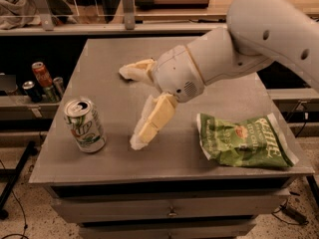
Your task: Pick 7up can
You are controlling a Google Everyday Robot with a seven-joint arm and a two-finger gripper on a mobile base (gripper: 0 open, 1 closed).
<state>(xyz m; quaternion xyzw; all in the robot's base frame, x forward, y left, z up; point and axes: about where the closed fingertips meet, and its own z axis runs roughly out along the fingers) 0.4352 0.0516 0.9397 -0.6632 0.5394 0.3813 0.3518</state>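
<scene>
The 7up can (84, 125) stands upright near the front left corner of the grey table (199, 158); it has a white-silver body, a green logo and a shiny top with a pull tab. My gripper (128, 108) is over the middle of the table, to the right of the can and apart from it. Its two cream fingers are spread wide: one finger (135, 69) points to the far left, the other finger (149, 124) points down toward the table. It holds nothing.
A green chip bag (242, 141) lies at the table's front right. A red soda can (42, 75) and small dark cans (31, 90) stand on a lower shelf to the left. My white arm (259, 34) crosses from the upper right. A drawer (172, 209) is below the table top.
</scene>
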